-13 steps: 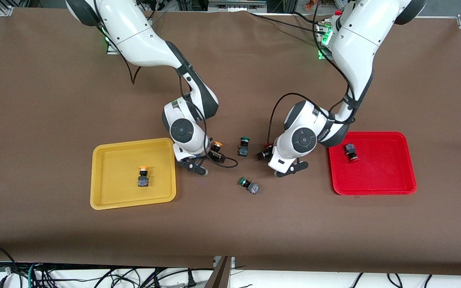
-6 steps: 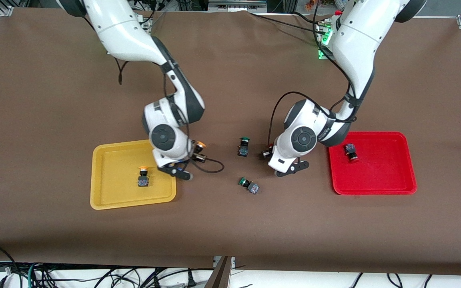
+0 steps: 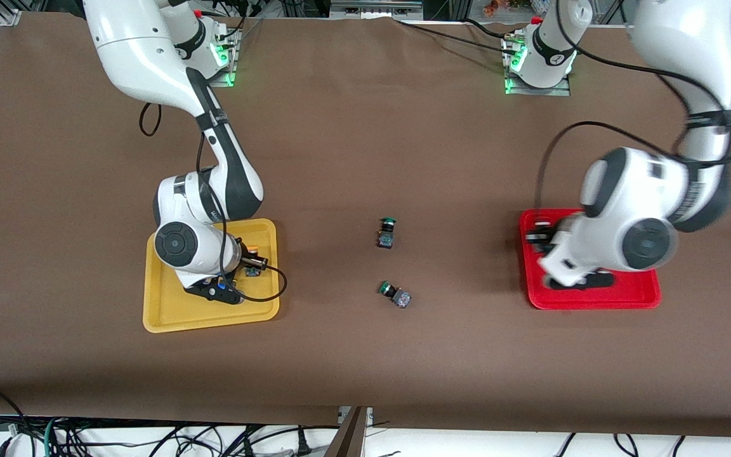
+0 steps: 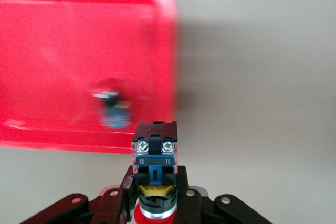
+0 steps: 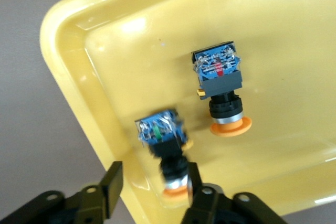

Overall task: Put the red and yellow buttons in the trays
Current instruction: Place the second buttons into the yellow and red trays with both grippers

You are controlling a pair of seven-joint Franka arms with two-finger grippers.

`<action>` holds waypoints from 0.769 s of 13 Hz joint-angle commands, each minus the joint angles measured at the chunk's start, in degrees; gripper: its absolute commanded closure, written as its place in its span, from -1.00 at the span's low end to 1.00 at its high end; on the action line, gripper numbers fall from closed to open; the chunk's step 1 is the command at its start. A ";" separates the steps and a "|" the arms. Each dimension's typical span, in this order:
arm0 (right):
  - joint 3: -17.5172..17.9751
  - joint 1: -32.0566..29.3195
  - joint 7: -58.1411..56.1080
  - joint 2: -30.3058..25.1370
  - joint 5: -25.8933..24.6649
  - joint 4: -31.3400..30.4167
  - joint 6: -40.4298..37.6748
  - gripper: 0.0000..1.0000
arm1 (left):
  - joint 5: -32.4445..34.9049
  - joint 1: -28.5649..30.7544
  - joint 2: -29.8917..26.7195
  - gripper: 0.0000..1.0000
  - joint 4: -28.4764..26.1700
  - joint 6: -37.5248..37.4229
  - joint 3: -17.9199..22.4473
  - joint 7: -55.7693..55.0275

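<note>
We find the yellow tray (image 3: 169, 317) toward the right arm's end and the red tray (image 3: 641, 294) toward the left arm's end. Above the yellow tray, the right gripper (image 5: 152, 182) stands with jaws apart, a yellow button (image 5: 163, 142) blurred between them, another yellow button (image 5: 223, 87) at its 2 o'clock. Over the red tray, the left gripper (image 4: 155, 203) clamps a red button (image 4: 155, 153); a second red button (image 4: 113, 109) lies inside. Two green buttons (image 3: 387, 232) lie between the trays.

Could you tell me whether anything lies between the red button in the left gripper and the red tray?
Nothing visible does. The left gripper holds the red button above the rim of the red tray; a second red button lies in the tray, with bare floor around it.
</note>
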 commanded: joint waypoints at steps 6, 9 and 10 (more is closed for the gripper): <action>-1.22 0.44 -0.18 -16.87 -0.55 -0.62 -11.23 -0.99 | 15.51 6.25 2.74 0.84 -12.37 13.77 -0.74 7.22; -1.48 0.44 -2.18 -24.95 -1.25 -1.41 -17.82 -0.99 | 15.42 6.95 2.75 -0.99 -12.12 14.41 -0.74 8.71; -2.52 0.44 -4.46 -27.76 -1.34 -2.02 -20.54 -0.99 | 15.33 7.04 2.31 -1.00 -11.86 13.97 -0.83 8.71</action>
